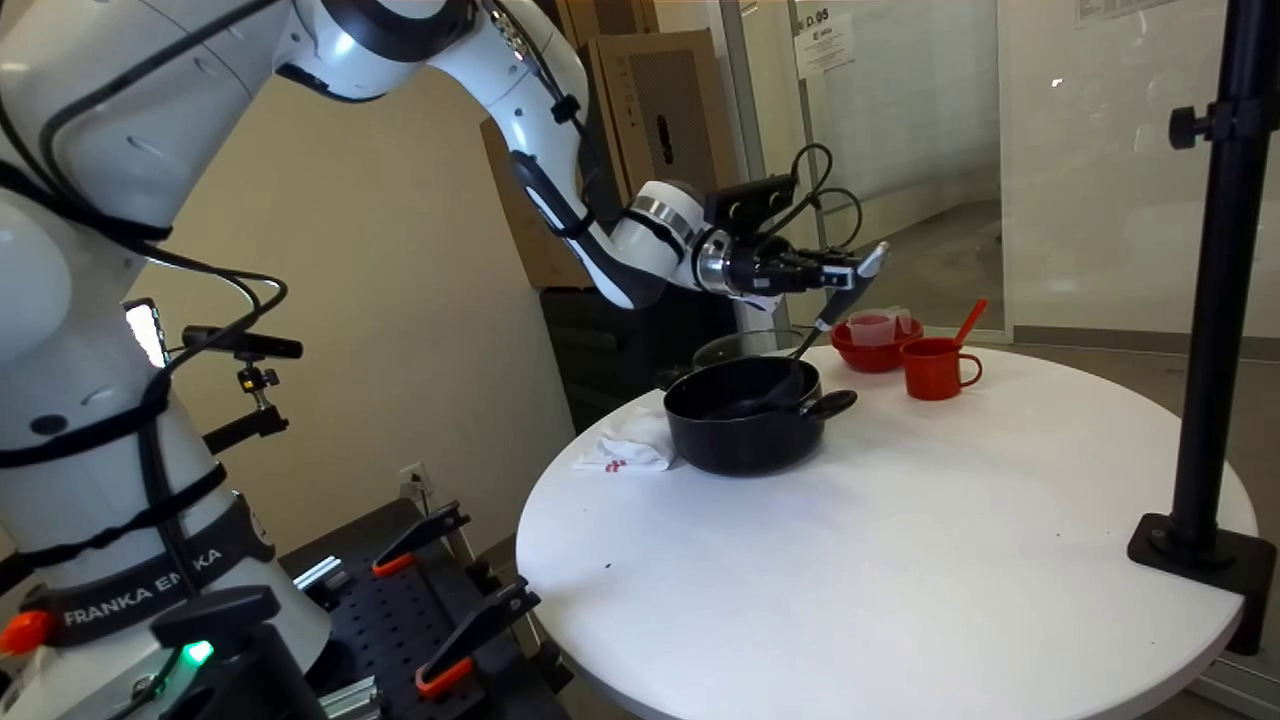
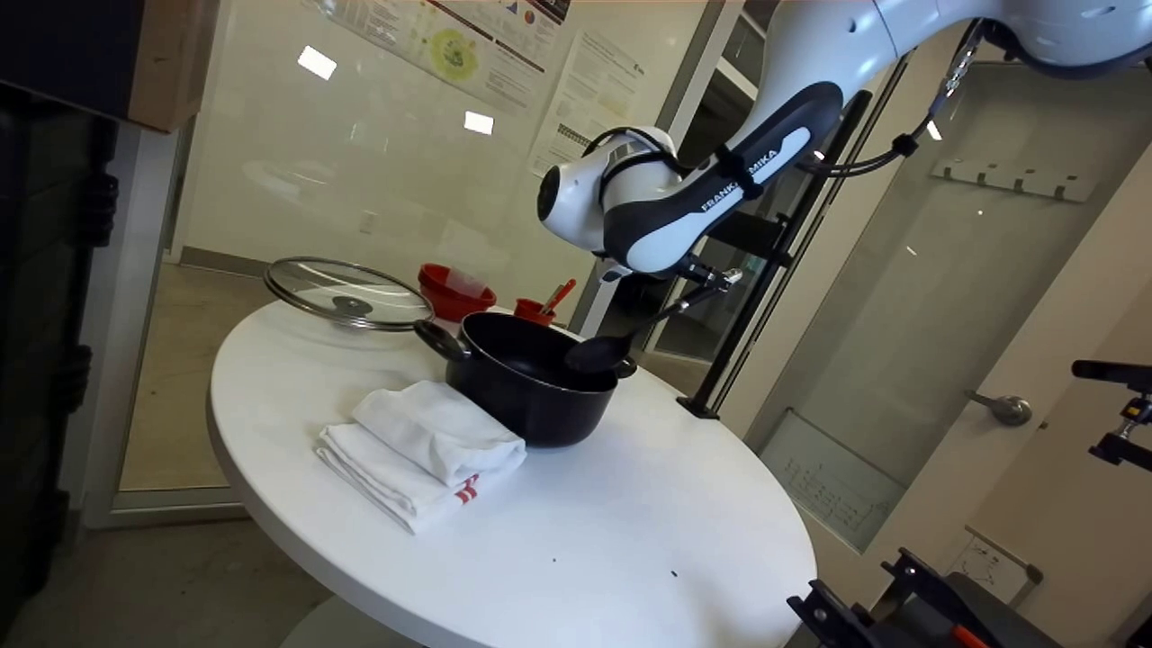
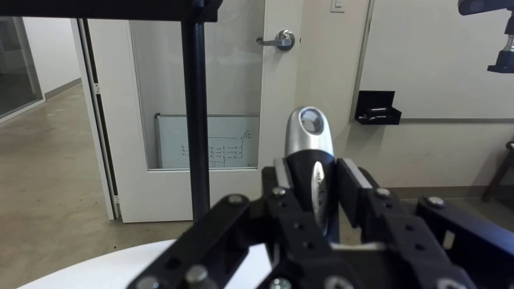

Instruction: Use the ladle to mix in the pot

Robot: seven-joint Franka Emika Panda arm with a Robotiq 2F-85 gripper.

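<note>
The black pot [image 1: 745,442] stands on the white round table and also shows in an exterior view [image 2: 531,400]. The ladle [image 1: 848,298] has a dark handle with a silver tip. It is tilted, with its dark scoop end [image 2: 598,354] down in the pot's mouth near one side handle. How deep the scoop sits is hard to tell. My gripper [image 1: 845,272] is above and to the side of the pot, shut on the upper handle. In the wrist view the gripper [image 3: 315,176] has a finger on each side of the ladle handle [image 3: 306,176]. The pot is out of the wrist view.
A folded white cloth [image 2: 423,450] lies against the pot. A glass lid [image 2: 351,292], a red bowl [image 1: 868,352] and a red cup [image 1: 932,372] with a red utensil are behind it. A black post [image 1: 1205,300] is clamped to the table [image 1: 900,580] edge.
</note>
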